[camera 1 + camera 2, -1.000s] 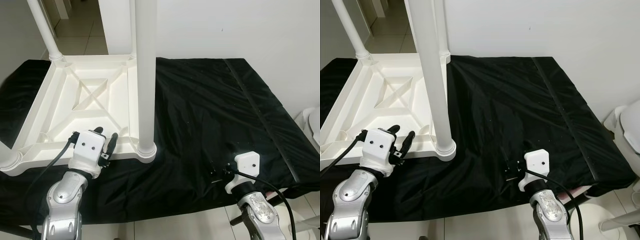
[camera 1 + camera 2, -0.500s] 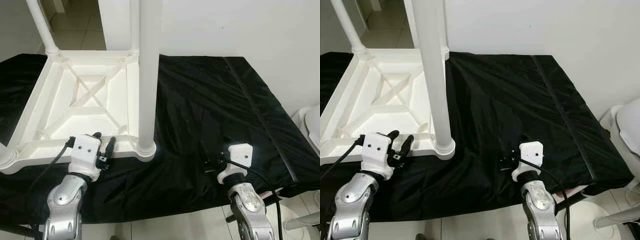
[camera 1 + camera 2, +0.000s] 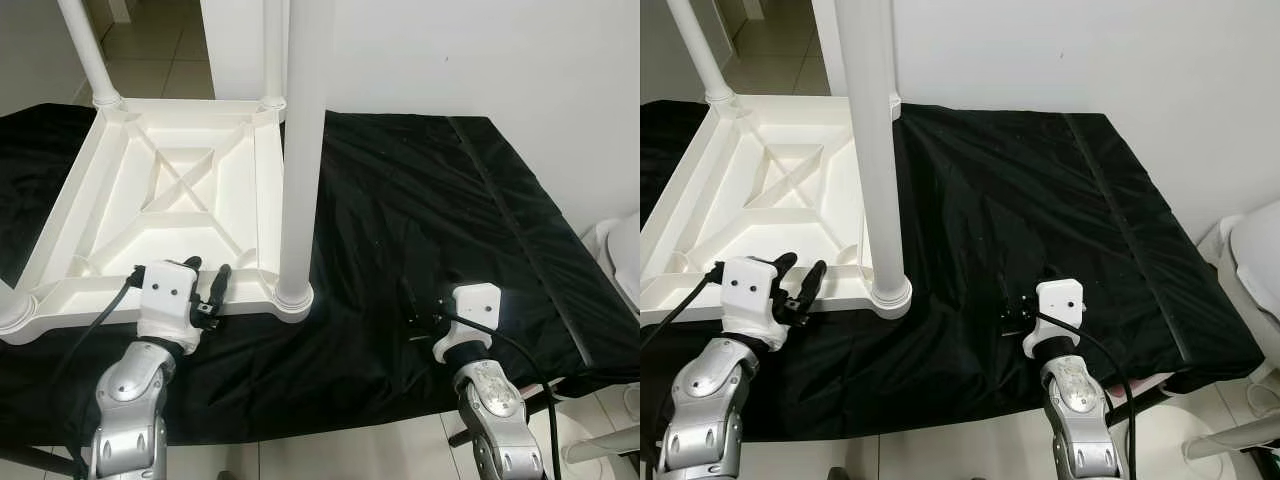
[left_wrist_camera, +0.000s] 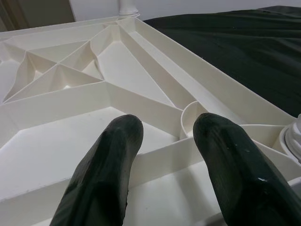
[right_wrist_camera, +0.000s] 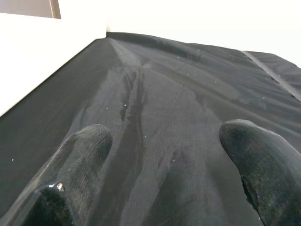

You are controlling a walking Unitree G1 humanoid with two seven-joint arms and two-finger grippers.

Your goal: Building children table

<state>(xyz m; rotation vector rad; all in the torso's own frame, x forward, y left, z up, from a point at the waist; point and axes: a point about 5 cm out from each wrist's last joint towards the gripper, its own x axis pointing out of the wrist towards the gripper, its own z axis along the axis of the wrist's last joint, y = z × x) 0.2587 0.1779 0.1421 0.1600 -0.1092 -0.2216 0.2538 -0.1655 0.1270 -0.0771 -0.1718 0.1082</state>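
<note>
While the white plastic children's table [image 3: 170, 215] lies upside down on a black cloth [image 3: 430, 210] spread over the tabletop, its ribbed underside faces up, with a crossed brace in the middle and shallow cells around it that hold nothing. One round white leg [image 3: 300, 150] stands upright in the near corner socket, and two more legs rise from the far corners, one [image 3: 85, 50] on the robot's left and another [image 3: 272, 50] behind the near one. At the near left corner another socket [image 3: 15, 315] shows at the picture's edge.

The left end effector [image 3: 205, 283] sits at the near rim of the upturned table, its two black fingers [image 4: 108, 165] spread apart and released, both over a rib next to a small round cup [image 4: 193, 115] moulded into the frame; they grasp nothing. The right end effector [image 3: 1015, 312] rests low over the bare black cloth, well apart from the table, its fingers [image 5: 77, 155] also parted and holding nothing. A white wall [image 3: 480, 50] stands behind, tiled floor [image 3: 160, 40] beyond the table, and a white rounded object [image 3: 1255, 250] beside the tabletop on the right.
</note>
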